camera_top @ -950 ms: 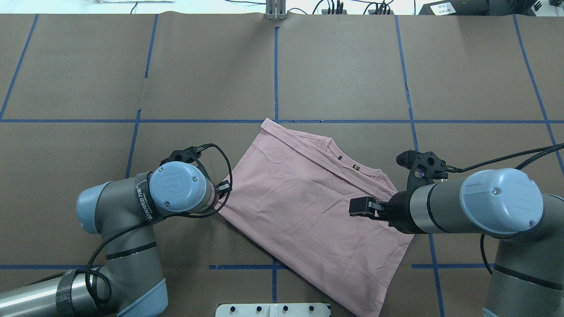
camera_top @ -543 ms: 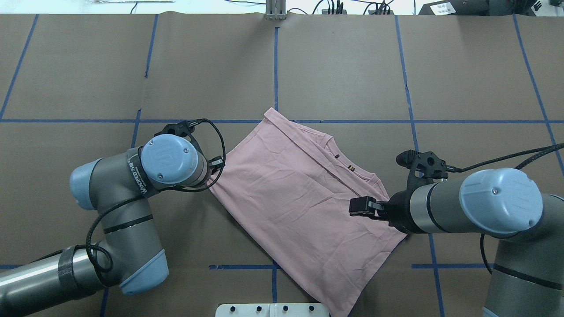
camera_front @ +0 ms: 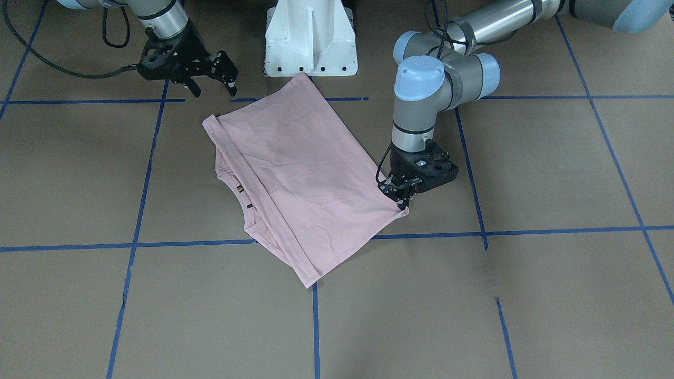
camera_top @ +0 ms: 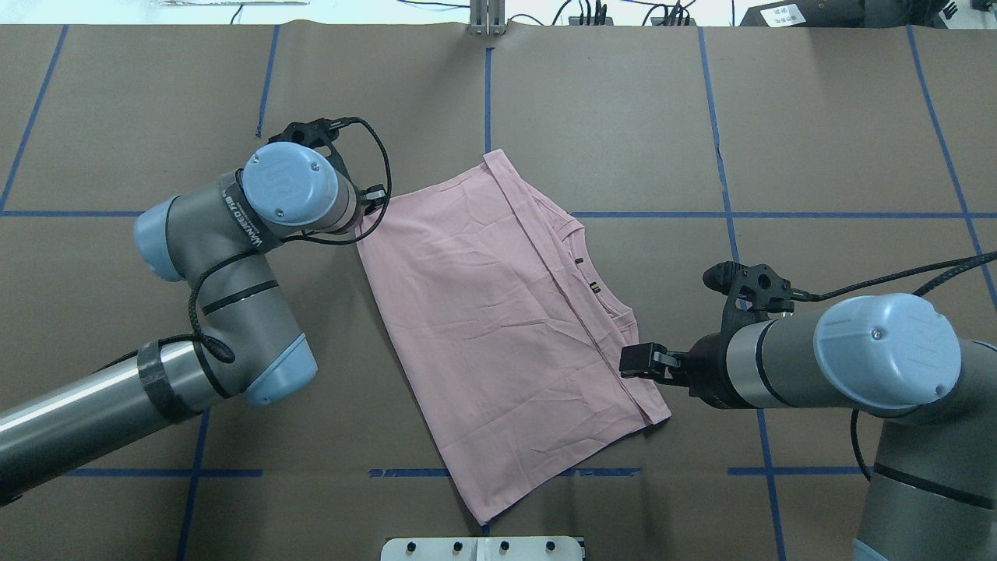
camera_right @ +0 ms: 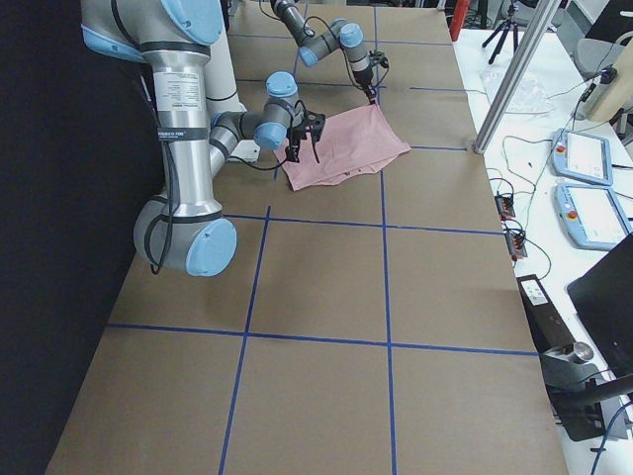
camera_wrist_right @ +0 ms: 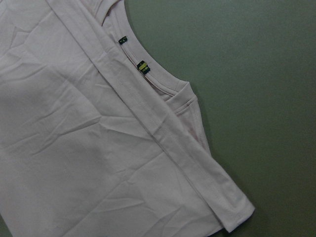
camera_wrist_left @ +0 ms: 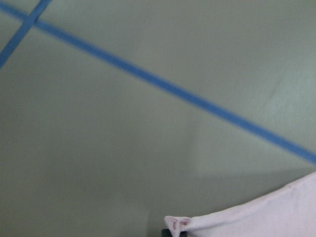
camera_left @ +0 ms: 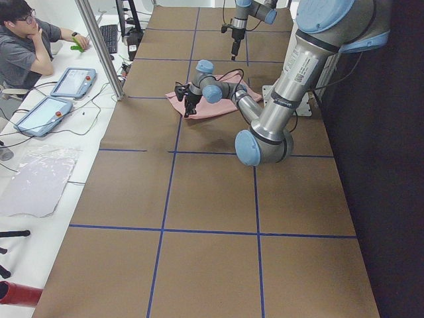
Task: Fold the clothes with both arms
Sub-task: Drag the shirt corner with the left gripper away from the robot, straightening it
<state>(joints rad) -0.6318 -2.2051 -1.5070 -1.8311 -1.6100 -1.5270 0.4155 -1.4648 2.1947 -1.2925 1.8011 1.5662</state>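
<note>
The pale pink T-shirt (camera_top: 483, 312) lies folded on the brown table with its plain back up, and its ribbed collar (camera_wrist_right: 163, 89) peeks out along one edge. My left gripper (camera_front: 404, 204) is shut on a corner of the shirt at table level. In the left wrist view that pinched corner (camera_wrist_left: 177, 223) sits at the bottom edge. In the overhead view the left wrist hides its own fingers. My right gripper (camera_front: 213, 87) hangs open above the table, just off the shirt's collar side, holding nothing. It shows as a black tip (camera_top: 635, 362) beside the shirt's edge.
The white fixed pedestal (camera_front: 310, 37) stands at the robot's side of the table, just behind the shirt. Blue tape lines (camera_top: 487, 101) cross the brown paper. A person (camera_left: 26, 46) sits at a side desk with tablets, off the table.
My left gripper has pulled its corner of the shirt away from the robot, toward the table's far side. The whole shirt slid and turned with it. The right arm has barely moved.
</note>
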